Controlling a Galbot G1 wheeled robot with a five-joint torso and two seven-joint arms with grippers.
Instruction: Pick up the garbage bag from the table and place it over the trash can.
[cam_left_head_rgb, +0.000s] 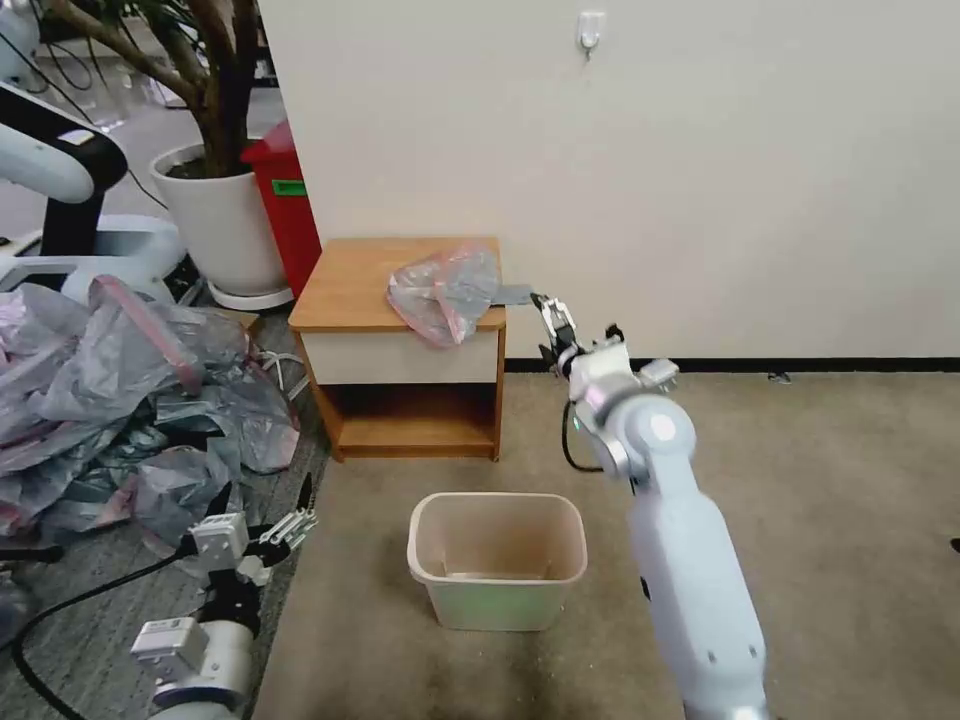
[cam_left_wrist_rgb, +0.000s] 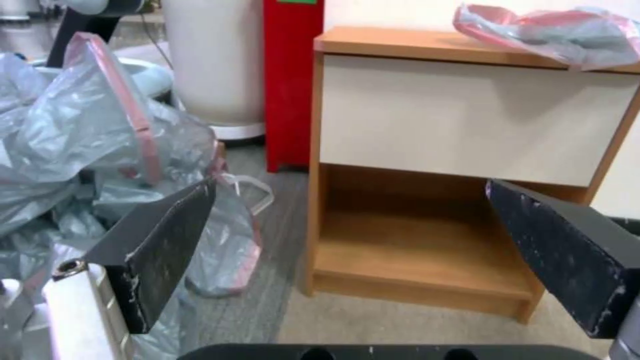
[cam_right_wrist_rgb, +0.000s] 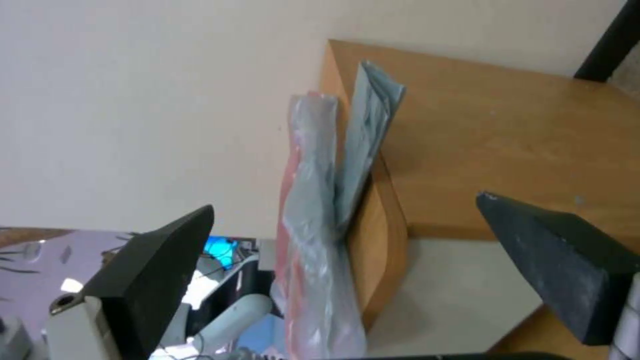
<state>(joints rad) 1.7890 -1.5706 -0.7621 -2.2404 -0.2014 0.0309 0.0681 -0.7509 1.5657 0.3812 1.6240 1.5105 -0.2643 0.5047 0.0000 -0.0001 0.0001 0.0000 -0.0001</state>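
Note:
The garbage bag (cam_left_head_rgb: 445, 288) lies crumpled on the right part of the table (cam_left_head_rgb: 355, 285), translucent grey with pink, hanging a little over the front edge; a flat grey flap pokes past the right side. My right gripper (cam_left_head_rgb: 552, 312) is held just right of the table at top height, open, its fingers pointing at that flap. In the right wrist view the garbage bag (cam_right_wrist_rgb: 319, 235) sits between the spread fingers (cam_right_wrist_rgb: 160, 270) beside the table (cam_right_wrist_rgb: 507, 135), untouched. The trash can (cam_left_head_rgb: 497, 505) stands on the carpet in front of the table. My left gripper (cam_left_head_rgb: 262, 502) hangs low at the left, open.
A heap of grey-pink bags (cam_left_head_rgb: 120, 400) covers the floor left of the table. A red bin (cam_left_head_rgb: 285, 200) and a white plant pot (cam_left_head_rgb: 215, 215) stand behind it. The wall runs right behind the table. Open carpet lies to the right of the trash can.

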